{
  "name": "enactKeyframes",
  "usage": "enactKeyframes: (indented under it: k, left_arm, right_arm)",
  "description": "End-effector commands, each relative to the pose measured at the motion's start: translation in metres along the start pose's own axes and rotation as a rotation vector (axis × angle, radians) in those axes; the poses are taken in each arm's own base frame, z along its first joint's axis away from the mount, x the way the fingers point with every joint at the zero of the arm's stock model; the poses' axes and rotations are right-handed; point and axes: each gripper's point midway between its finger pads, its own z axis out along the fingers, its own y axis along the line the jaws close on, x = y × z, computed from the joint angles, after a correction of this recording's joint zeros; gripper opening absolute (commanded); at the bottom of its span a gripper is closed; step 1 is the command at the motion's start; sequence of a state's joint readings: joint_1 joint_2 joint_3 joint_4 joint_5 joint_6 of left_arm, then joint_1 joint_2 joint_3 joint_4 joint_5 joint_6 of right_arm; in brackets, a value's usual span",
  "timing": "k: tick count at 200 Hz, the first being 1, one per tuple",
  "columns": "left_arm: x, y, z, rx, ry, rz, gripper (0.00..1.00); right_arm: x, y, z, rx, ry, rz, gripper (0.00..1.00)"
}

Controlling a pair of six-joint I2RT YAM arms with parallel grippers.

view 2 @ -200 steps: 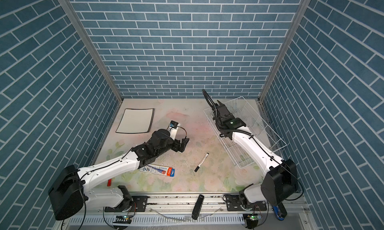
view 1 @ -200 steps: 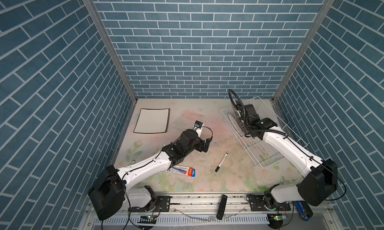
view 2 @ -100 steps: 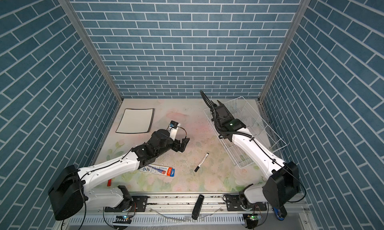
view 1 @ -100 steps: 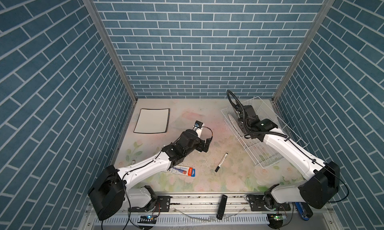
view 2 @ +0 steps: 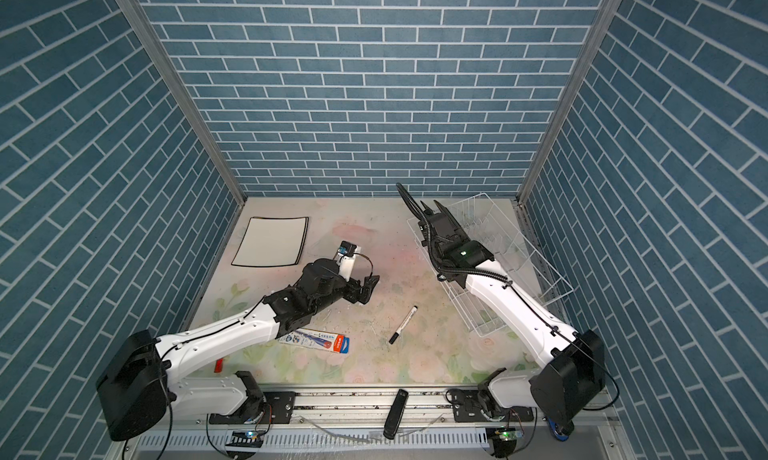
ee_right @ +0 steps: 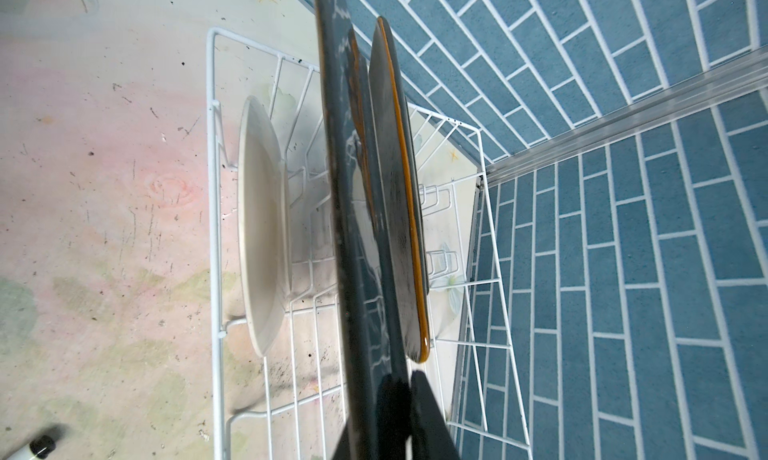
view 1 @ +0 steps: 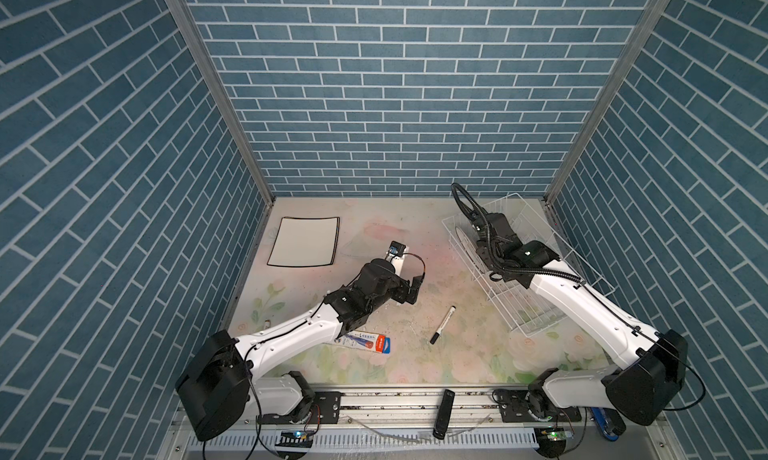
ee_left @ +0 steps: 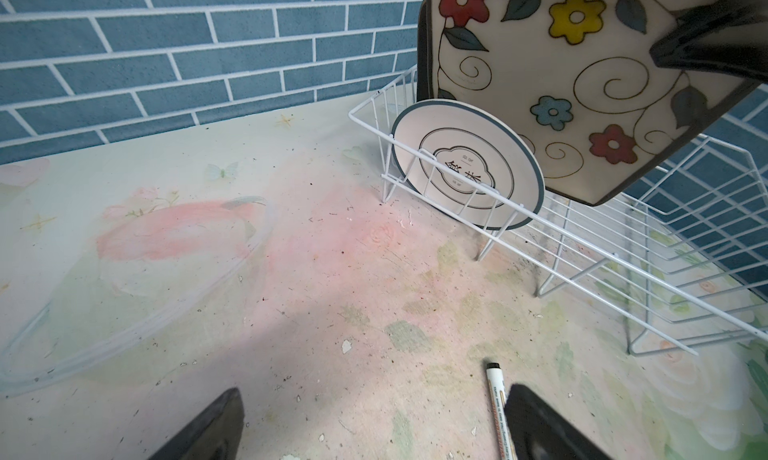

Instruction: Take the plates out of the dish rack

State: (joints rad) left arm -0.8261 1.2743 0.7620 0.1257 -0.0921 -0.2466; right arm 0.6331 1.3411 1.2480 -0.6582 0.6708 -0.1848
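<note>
Blue brick-patterned walls enclose a scuffed, pastel floral tabletop.

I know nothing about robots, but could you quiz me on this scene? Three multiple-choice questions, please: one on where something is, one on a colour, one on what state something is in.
1. Where is the white square plate with the black rim?
A) standing in the rack
B) flat on the table
C) propped against the wall

2. What colour is the wire dish rack?
A) white
B) red
C) black

3. The flower-patterned square plate is:
A) lying on the table
B) clamped in the right jaws
C) broken

Answers:
1. B, it lies flat at the back left in both top views.
2. A, every wire is white.
3. B, the right jaws are closed on its edge, holding it tilted over the rack.
</note>
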Motion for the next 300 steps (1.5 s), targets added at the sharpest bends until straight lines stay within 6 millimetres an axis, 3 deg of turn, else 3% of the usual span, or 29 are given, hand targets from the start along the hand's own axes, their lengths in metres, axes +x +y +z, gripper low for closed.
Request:
enactKeyframes:
  k: [1,153,201,300]
  left_arm:
    - [-0.001,-0.001,-0.003,0.0,-0.013,0.004,1.0]
    - [-0.001,0.003,-0.005,-0.019,-0.011,0.007,1.0]
    - [-0.002,0.004,-0.008,-0.022,-0.015,0.005,1.0]
    - [-0.009,0.003,-0.015,-0.013,-0.047,-0.044,1.0]
  right_arm:
    - [-0.05,-0.042,-0.045,0.06,-0.201,0.13,0.0]
    - [-0.066,-0.062,-0.074,0.182,-0.348,0.172,0.0]
    - [-0.066,-0.061,-0.074,0.2,-0.343,0.132,0.0]
    - [-0.077,-0.057,-0.094,0.183,-0.383,0.116,0.0]
